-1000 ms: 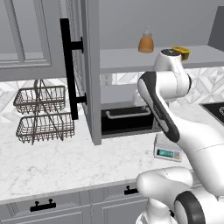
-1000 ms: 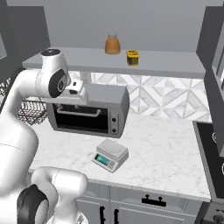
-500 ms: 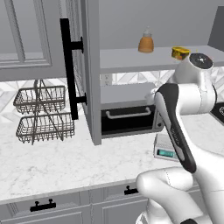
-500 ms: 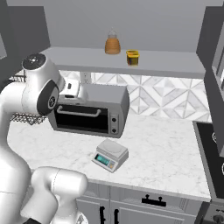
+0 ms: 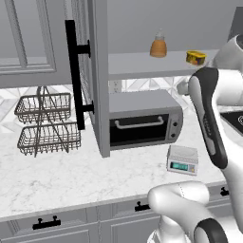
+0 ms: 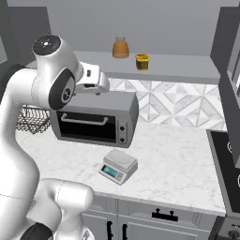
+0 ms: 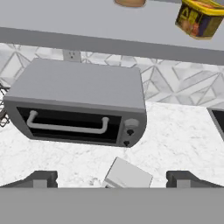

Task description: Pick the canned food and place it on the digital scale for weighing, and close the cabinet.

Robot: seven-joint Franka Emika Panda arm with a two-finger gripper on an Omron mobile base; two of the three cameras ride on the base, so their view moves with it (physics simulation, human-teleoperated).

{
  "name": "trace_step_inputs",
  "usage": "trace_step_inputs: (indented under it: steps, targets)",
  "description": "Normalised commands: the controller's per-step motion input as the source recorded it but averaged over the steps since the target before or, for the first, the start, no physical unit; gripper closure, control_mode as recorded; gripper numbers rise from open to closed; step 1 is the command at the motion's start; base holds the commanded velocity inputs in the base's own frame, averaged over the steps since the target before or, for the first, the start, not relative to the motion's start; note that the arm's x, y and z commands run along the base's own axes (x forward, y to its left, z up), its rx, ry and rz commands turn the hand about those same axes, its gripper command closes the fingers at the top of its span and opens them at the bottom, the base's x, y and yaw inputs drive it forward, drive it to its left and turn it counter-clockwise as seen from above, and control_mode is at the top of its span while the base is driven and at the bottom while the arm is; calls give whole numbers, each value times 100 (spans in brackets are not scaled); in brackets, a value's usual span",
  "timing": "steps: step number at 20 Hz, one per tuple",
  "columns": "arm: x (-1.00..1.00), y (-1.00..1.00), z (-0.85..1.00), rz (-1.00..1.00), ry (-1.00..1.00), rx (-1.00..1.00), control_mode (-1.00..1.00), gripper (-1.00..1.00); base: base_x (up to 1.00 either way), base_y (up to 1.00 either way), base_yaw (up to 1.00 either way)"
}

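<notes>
The small, low yellow tin with a dark red band [image 6: 142,62], seen on the far cabinet shelf right of the orange bottle [image 6: 120,47], is judged rigid, light and smooth-sided, best pinched across its short sides by the wide-spread, empty gripper [image 7: 112,179].

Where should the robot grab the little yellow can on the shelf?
Probably by its two side walls, coming straight in from the front. The can sits upright near the shelf's open front edge, the bottle stands apart, and the gripper's jaws are already wide open.

The canned food [image 6: 142,62] sits on the shelf [image 6: 187,65] beside an orange bottle [image 6: 120,47].
</notes>
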Motion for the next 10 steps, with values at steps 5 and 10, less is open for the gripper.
trace_step_inputs:
  steps: [5, 10]
  targets:
    - [0, -60, 46, 0, -7, -2, -100, -100, 0, 0, 0]
    - [17, -55, 10, 0, -14, 0, -100, -100, 0, 0, 0]
